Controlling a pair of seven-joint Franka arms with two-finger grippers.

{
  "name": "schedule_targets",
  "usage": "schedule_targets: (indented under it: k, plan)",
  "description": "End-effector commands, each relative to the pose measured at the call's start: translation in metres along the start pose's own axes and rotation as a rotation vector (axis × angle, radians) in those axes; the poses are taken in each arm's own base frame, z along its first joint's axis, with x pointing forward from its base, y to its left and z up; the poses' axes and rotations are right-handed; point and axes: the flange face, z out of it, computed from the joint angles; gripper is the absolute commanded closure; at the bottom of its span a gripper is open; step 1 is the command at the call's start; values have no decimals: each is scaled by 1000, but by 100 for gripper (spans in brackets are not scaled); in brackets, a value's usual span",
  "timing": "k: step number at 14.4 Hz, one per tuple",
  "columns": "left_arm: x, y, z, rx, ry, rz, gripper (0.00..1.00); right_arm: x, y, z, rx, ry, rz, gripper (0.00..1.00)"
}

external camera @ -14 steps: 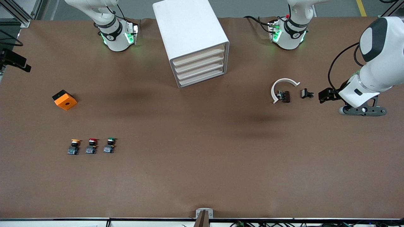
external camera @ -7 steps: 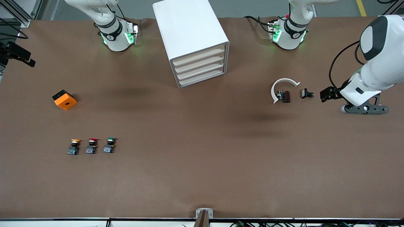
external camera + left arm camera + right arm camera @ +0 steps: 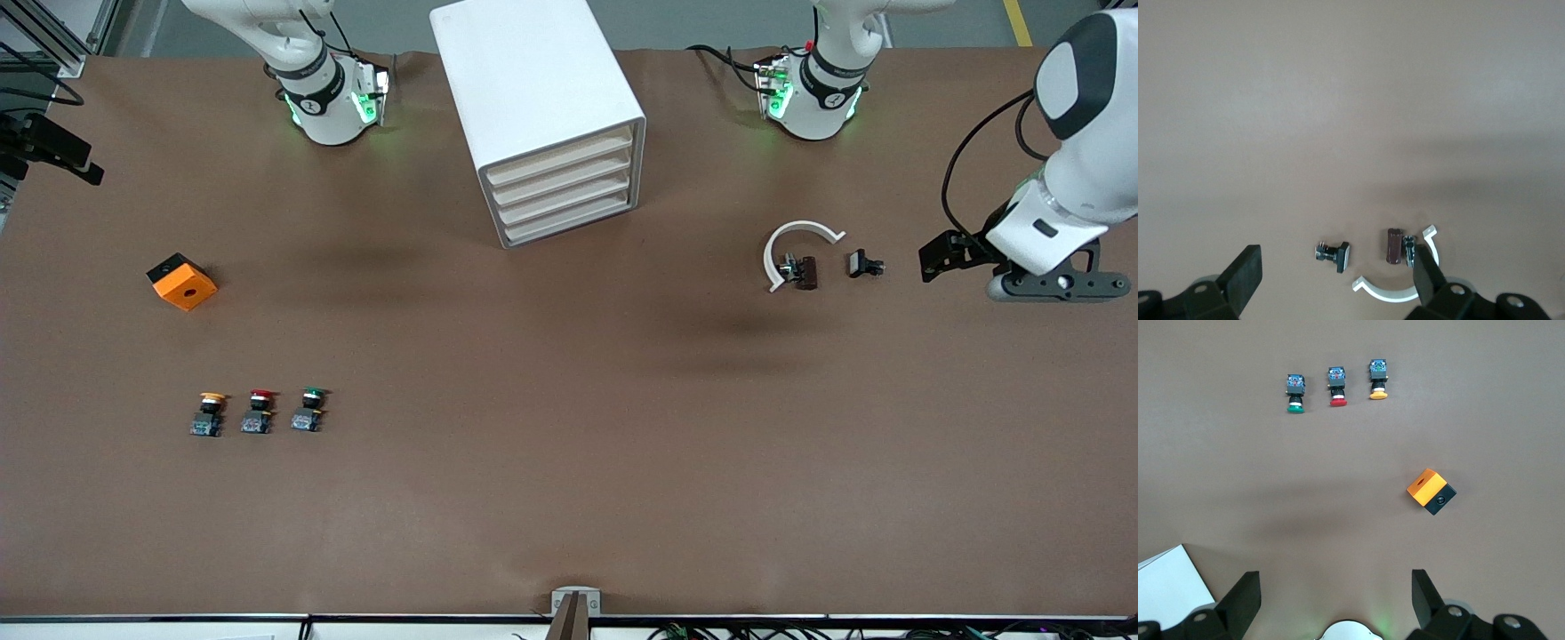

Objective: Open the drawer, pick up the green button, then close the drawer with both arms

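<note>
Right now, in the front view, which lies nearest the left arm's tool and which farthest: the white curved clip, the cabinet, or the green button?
1. White curved clip, on the table close beside the left tool.
2. Cabinet, mid-table by the bases.
3. Green button, toward the right arm's end.

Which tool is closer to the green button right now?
Right. The right tool, open, hangs over the table's right-arm end, where the green button lies. The left tool, open, is at the left-arm end, over bare table.
</note>
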Motion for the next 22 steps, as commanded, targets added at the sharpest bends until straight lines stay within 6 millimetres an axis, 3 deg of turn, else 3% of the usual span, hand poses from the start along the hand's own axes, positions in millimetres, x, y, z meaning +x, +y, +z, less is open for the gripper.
schedule_targets:
  k: [1, 3, 5, 8, 13, 15, 22]
  plan:
    - [-10, 1, -41, -15, 95, -12, 0, -8, 0, -2, 18, 13, 9, 0]
    - [5, 5, -83, -19, 177, -56, 0, -7, 0, -1, 18, 12, 9, 0]
    - [22, 6, -112, -26, 208, -90, 0, -7, 1, -1, 18, 13, 10, 0]
    - [23, 4, -143, -35, 185, -83, 0, -6, 3, -1, 18, 15, 13, 0]
    - [8, 5, -145, -30, 104, -77, 0, -6, 3, -1, 18, 15, 13, 0]
    - [8, 3, -152, -31, 114, -82, 0, -5, -1, 0, 17, 13, 6, 0]
    - [8, 4, -149, -29, 102, -82, 0, -5, -5, 0, 17, 11, -3, 0]
